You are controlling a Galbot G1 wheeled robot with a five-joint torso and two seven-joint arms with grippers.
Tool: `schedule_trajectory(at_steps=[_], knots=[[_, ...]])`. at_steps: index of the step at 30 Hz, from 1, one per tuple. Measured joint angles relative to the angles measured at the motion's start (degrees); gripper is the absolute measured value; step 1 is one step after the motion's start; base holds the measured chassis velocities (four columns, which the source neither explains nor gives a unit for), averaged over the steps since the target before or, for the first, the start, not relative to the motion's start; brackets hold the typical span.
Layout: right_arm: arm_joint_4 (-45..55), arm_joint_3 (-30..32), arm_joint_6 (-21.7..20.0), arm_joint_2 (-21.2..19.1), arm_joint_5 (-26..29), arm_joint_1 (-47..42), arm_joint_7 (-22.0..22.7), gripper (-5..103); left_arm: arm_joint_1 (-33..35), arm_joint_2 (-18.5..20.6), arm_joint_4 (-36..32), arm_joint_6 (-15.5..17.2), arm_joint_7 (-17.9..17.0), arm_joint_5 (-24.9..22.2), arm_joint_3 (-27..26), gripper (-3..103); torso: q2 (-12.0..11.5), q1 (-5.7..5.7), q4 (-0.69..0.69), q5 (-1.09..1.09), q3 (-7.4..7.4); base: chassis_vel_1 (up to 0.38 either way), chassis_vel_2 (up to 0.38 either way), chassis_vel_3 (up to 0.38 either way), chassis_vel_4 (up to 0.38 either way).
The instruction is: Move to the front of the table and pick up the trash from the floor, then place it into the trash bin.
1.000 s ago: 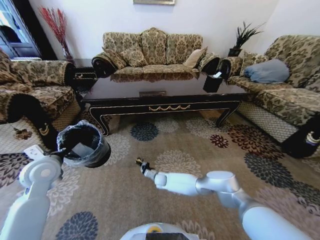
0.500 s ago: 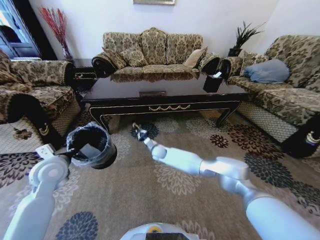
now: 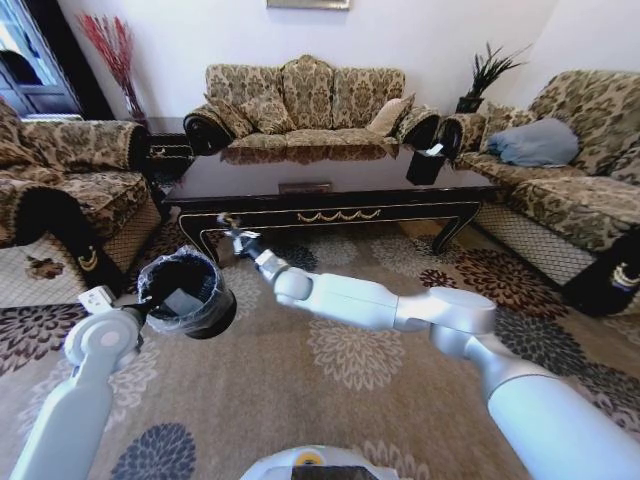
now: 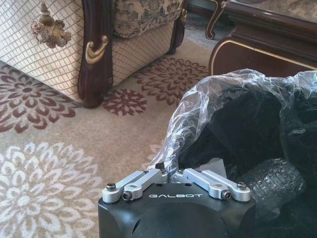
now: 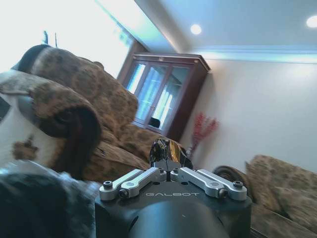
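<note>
Black and lined with crinkled clear plastic, the trash bin (image 3: pixel 186 292) hangs off the floor at near left, its rim pinched by the left end effector (image 4: pixel 173 174), whose fingers are closed narrow on the liner (image 4: pixel 198 111) and bin wall. A pale scrap already lies in the bottom of the bin.

The right arm (image 3: pixel 400 310) stretches across the carpet (image 3: pixel 300 400) from near right toward far left. A second ago its tip was low over the rug near the middle; half a second ago it had risen and slid left; now the right end effector (image 3: pixel 236 236) sits up by the bin's far-right rim, just in front of the table (image 3: pixel 330 200) and its gold-scrolled apron. The bin has also edged a little right and down to meet it.

In the right wrist view the right end effector's fingers are nipped narrow on the small dark shiny wad (image 5: pixel 168 152), which stands proud of the fingertips.

So the pick is done and the carry is nearly over. From the head view the wad looks beside or just past the rim rather than squarely over the opening; a release here may miss.
</note>
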Motion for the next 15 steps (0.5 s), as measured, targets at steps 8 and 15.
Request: schedule_trajectory(at_steps=[8,15], knots=[[-0.6,-4.4,0.1,5.1,-0.3,-1.1,1.3,0,-1.7,0.5,1.3,0.0,0.2,0.0,-0.1,2,0.0,0.0,-0.02,0.0,0.0,0.0,0.0,0.0,0.0],[-0.3,-7.1,-0.5,6.2,-0.4,-2.2,3.2,3,-1.9,0.4,1.4,0.0,0.3,0.0,-0.4,2,0.0,0.0,0.0,0.02,0.0,0.0,0.0,0.0,0.0]])
